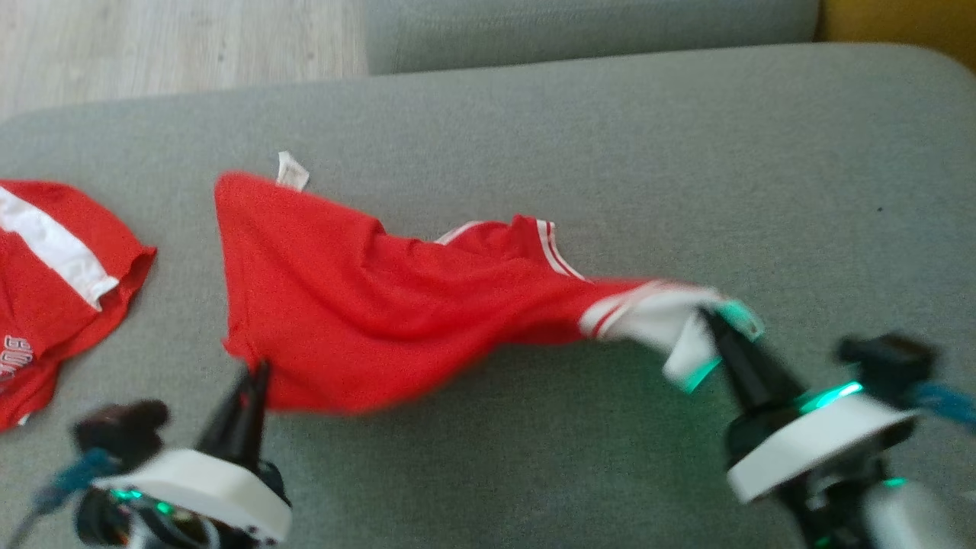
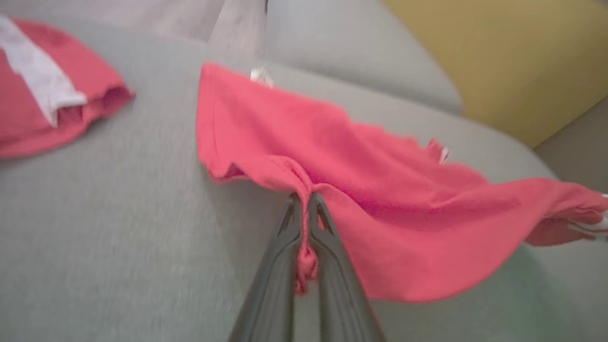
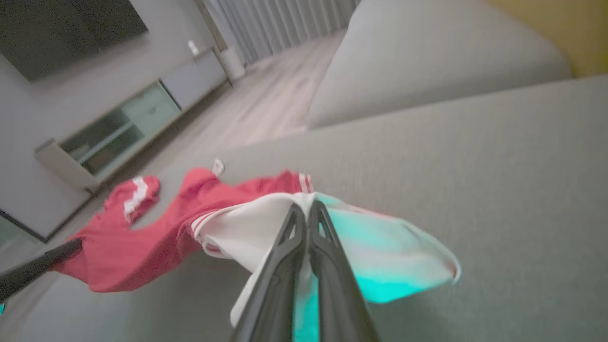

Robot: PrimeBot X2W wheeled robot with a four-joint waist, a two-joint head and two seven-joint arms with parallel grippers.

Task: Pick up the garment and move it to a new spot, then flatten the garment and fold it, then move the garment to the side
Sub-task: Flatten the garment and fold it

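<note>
A red garment (image 1: 358, 297) with white striped trim and a white part hangs stretched between my two grippers above the grey sofa cushion (image 1: 610, 152). My left gripper (image 1: 258, 375) is shut on its red lower edge; the left wrist view shows the red cloth (image 2: 380, 190) bunched between the fingers of the left gripper (image 2: 304, 199). My right gripper (image 1: 707, 314) is shut on the white part (image 1: 671, 320). In the right wrist view the right gripper (image 3: 306, 209) pinches that white cloth (image 3: 247, 228), which glows green from the gripper's light.
A second red garment (image 1: 53, 282) with a white stripe lies at the cushion's left edge, also visible as the second garment (image 2: 42, 104). A sofa backrest (image 1: 579, 30) runs along the far side. Wooden floor (image 1: 168, 46) lies beyond at the left.
</note>
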